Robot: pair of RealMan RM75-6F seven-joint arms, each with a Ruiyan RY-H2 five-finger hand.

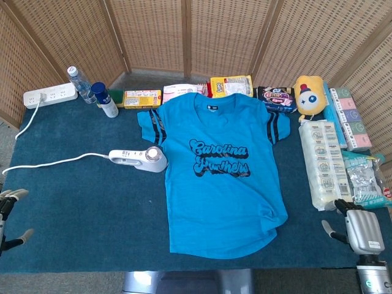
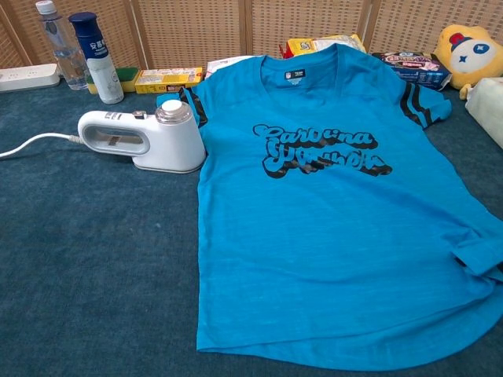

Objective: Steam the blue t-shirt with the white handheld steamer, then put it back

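Steamer point(image 1: 139, 158) lies untouched beside the blue t-shirt point(image 1: 222, 171).
Both sit well apart from the left hand point(image 1: 8, 215) and right hand point(image 1: 356, 228), each empty with fingers spread.

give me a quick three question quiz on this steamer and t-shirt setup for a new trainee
1. True or false: the left hand is already holding the steamer.
2. Which item stands nearest the power strip? A) water bottle B) yellow plush toy C) t-shirt
3. Fill in: the steamer lies on the table beside the t-shirt's ______ sleeve, as the cameras see it.

Key
1. False. Both the left hand and the right hand sit at the near table edge, fingers apart, holding nothing.
2. A, the water bottle.
3. Left.
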